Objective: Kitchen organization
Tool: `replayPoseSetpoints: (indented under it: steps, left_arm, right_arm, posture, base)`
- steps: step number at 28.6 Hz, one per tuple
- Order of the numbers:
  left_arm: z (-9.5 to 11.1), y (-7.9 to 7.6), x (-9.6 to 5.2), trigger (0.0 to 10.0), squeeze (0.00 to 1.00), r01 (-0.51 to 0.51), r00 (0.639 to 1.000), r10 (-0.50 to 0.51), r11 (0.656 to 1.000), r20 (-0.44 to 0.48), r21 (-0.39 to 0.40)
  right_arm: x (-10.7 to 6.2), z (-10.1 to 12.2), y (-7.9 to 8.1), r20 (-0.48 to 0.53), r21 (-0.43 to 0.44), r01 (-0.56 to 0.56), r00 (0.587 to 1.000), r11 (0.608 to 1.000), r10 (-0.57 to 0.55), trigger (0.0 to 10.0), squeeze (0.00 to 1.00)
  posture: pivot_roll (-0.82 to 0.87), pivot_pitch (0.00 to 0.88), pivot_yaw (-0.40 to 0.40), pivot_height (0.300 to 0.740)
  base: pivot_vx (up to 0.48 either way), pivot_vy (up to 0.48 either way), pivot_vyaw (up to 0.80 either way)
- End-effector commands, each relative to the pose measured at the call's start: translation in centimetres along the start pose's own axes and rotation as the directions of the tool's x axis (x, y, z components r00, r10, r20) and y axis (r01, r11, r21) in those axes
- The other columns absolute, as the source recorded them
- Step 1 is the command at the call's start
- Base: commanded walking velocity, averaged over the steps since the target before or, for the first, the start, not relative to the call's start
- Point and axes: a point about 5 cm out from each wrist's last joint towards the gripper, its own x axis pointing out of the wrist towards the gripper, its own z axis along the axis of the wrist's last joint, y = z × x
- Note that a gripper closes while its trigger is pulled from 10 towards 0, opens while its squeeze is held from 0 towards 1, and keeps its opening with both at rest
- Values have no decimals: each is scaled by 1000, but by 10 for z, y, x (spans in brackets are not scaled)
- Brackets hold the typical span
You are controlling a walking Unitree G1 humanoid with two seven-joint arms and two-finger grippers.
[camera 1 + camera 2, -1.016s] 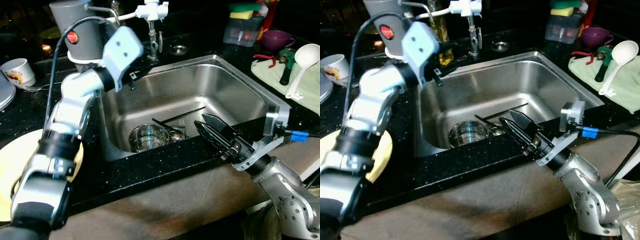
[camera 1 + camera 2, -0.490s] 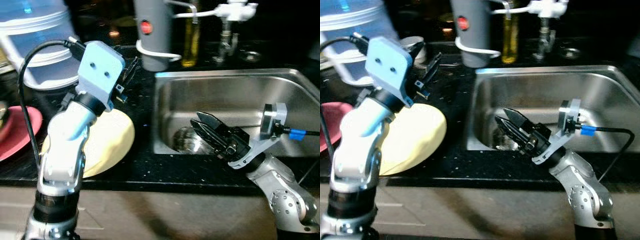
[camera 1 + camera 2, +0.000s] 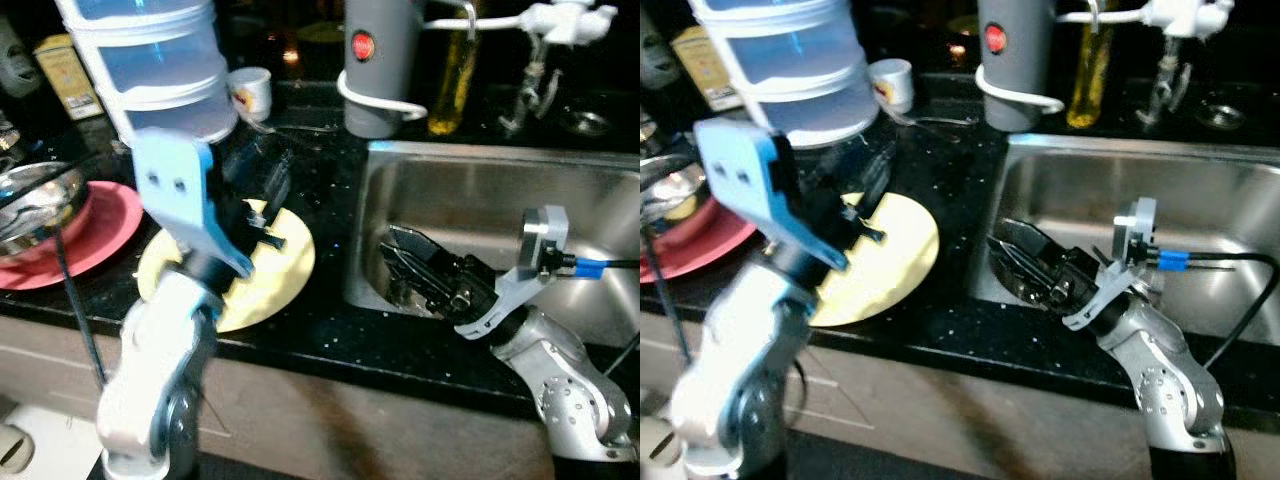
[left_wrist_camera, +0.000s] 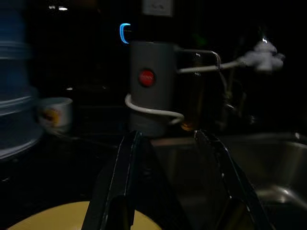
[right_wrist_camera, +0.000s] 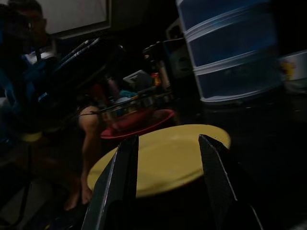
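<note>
Red plate (image 3: pixel 95 235) holds a steel bowl (image 3: pixel 35 200) — yellow plate (image 3: pixel 285 265) beside.

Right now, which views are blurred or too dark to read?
Left eye view: the left arm is motion-blurred, the yellow plate and sink fairly legible. Right eye view: same smear on that arm. Left wrist view: very dark, grey water filter readable. Right wrist view: dim, background murky, plate clear.

A grey water filter stands at top centre. What looks like an oil bottle (image 3: pixel 451 75) stands beside it.
</note>
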Motion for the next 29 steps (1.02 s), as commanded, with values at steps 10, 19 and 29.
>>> replayPoseSetpoints:
  steps: [10,19,29]
  left_arm:
    - [-8,17,-25,10000,0,-211,977,207,917,-49,-338]
    - [-25,10,-43,10000,0,-138,990,114,762,-78,-633]
    - [-36,8,-65,10000,0,-111,992,106,565,-62,-817]
  right_arm:
    - [3,-5,-7,-25,17,-2,1000,1000,2,10000,0]
    - [3,-9,-10,-35,18,27,999,999,-26,10000,0]
    - [2,-9,-11,-45,15,29,999,999,-29,10000,0]
  posture:
    - [70,67,2,740]
    - [75,73,2,740]
    - [70,78,3,740]
  base:
    - [0,0,386]
    - [0,0,0]
    - [0,0,0]
